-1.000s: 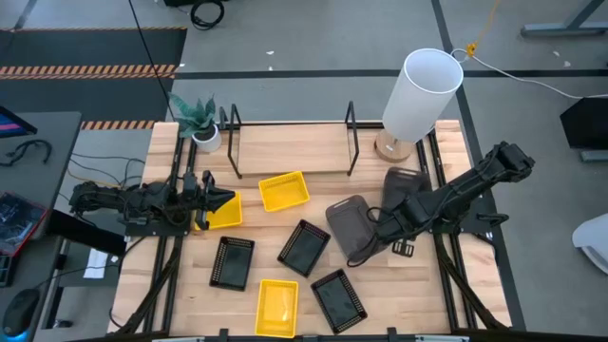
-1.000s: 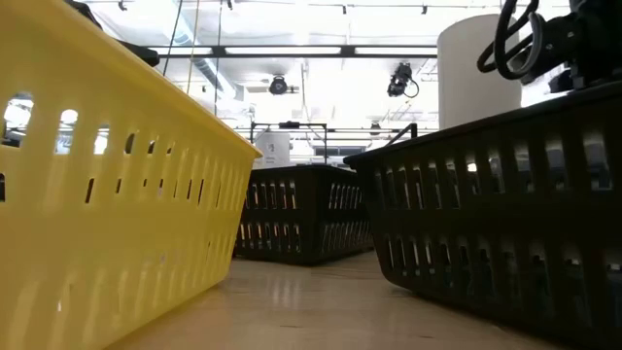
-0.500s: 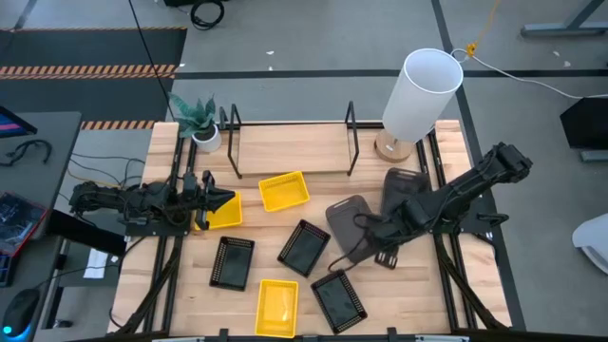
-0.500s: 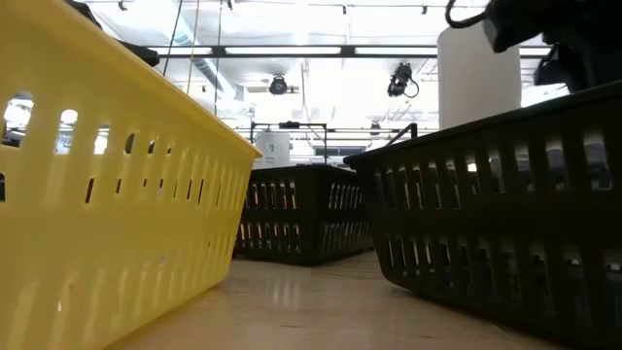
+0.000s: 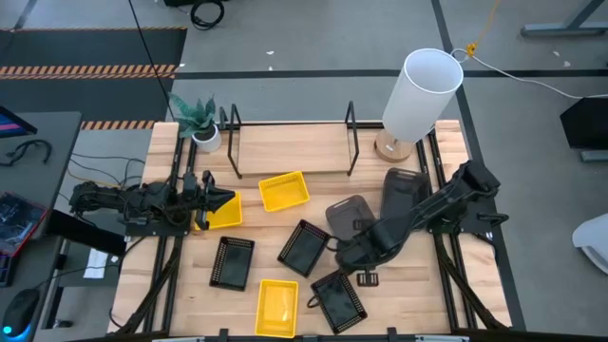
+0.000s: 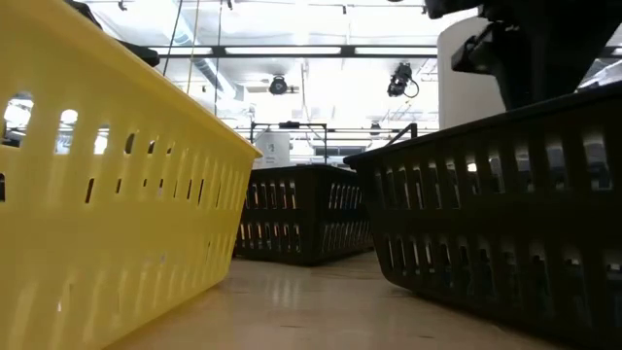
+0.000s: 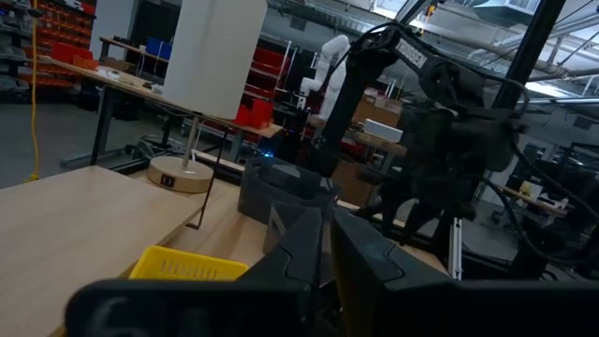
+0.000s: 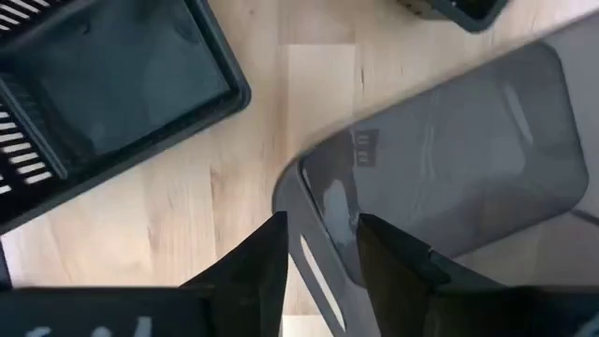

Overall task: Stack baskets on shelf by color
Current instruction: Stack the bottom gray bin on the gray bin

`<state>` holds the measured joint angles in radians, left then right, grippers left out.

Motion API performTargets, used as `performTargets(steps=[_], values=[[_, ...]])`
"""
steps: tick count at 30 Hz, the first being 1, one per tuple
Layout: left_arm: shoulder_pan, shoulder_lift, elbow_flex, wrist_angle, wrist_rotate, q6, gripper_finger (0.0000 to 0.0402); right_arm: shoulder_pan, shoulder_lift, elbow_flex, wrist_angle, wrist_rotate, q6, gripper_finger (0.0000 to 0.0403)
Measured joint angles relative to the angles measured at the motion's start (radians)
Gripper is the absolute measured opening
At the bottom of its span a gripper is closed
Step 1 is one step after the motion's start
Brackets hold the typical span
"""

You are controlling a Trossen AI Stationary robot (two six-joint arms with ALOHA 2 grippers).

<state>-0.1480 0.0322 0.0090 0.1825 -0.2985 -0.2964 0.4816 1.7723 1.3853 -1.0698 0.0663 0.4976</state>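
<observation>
My right gripper (image 5: 344,255) is open and points down at the near left corner of a dark grey basket (image 5: 350,220). In the right wrist view, its fingers stand on either side of the corner's rim (image 8: 318,201). A second grey basket (image 5: 404,190) lies to the right. Three black baskets (image 5: 232,261), (image 5: 304,247), (image 5: 339,299) and two yellow ones (image 5: 284,190), (image 5: 276,307) lie flat on the table. My left gripper (image 5: 226,199) waits shut over a third yellow basket (image 5: 220,215) near the left edge. The shelf (image 5: 290,150) stands at the far edge. My right gripper comes from above at the grey basket's near left corner, one finger (image 8: 267,253) outside the wall and one (image 8: 388,248) inside, with the rim (image 8: 314,234) between them. Whether either finger touches the wall, I cannot tell. The basket lies flat on the table.
A white lamp (image 5: 418,95) stands at the far right corner and a small potted plant (image 5: 199,123) at the shelf's left end. Bare wood shows between the shelf and the baskets. In the low view, a yellow wall (image 6: 97,194) and a black wall (image 6: 505,224) fill the foreground.
My right gripper has moved toward the table's near left, along the grey basket from its right side to its near left corner. The arm has stretched out over the table. The baskets and my left arm have kept still.
</observation>
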Motion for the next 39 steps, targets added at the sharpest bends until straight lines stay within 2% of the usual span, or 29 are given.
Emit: performTargets(steps=[6,10,17,28,33,39], values=[[0.0,0.0,0.0,0.0,0.0,0.0,0.0033,0.0,0.029,0.016,-0.085,-0.03,0.004,0.017],[0.0,0.0,0.0,0.0,0.0,0.0,0.0038,0.0,0.035,0.016,-0.081,-0.065,-0.015,0.0182],[0.0,0.0,0.0,0.0,0.0,0.0,0.0032,0.012,0.057,0.015,-0.071,-0.035,-0.056,0.0173],[0.0,0.0,0.0,0.001,0.0,0.0,0.0036,0.014,0.169,0.013,-0.064,-0.029,-0.115,0.016],[0.0,0.0,0.0,0.0,0.0,0.0,0.0038,0.008,0.207,0.013,-0.072,-0.03,-0.159,0.0135],[0.0,0.0,0.0,0.001,0.0,0.0,0.0032,0.006,0.201,0.015,-0.087,-0.034,-0.168,0.0054]])
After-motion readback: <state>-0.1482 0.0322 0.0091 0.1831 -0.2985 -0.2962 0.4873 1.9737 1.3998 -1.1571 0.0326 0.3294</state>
